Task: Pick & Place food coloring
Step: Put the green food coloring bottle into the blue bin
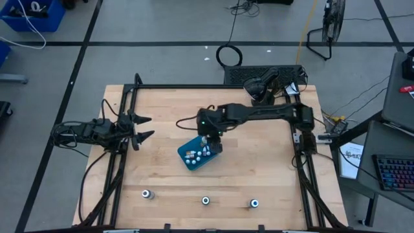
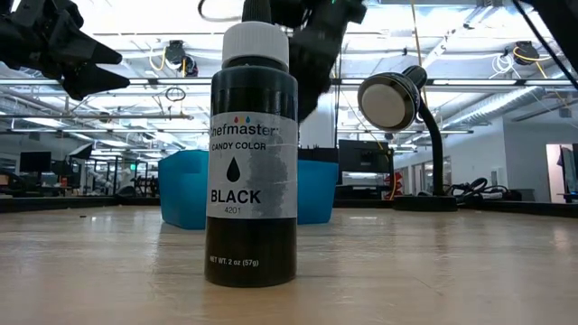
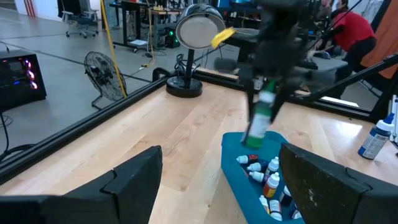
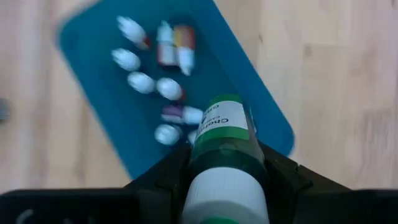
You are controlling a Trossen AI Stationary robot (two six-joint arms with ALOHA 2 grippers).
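A green food coloring bottle with a white cap sits in my shut right gripper, above the teal tray at the table's middle. Several tiny bottles with white caps lie on their sides in the tray. A black bottle stands upright at the near edge, with two more bottles standing beside it along that edge. My left gripper waits open at the table's left side, well clear of the tray. My right gripper pinches the green bottle between its two fingers at the neck, just under the white cap. The fingers come from above, pointing down. The bottle hangs below them, slightly tilted, bottom end over the tray and lifted clear.
A desk lamp stands at the table's far right corner. A black frame rail runs round the table. Bare wood lies between the tray and the three bottles at the near edge. A person in red sits beyond the table.
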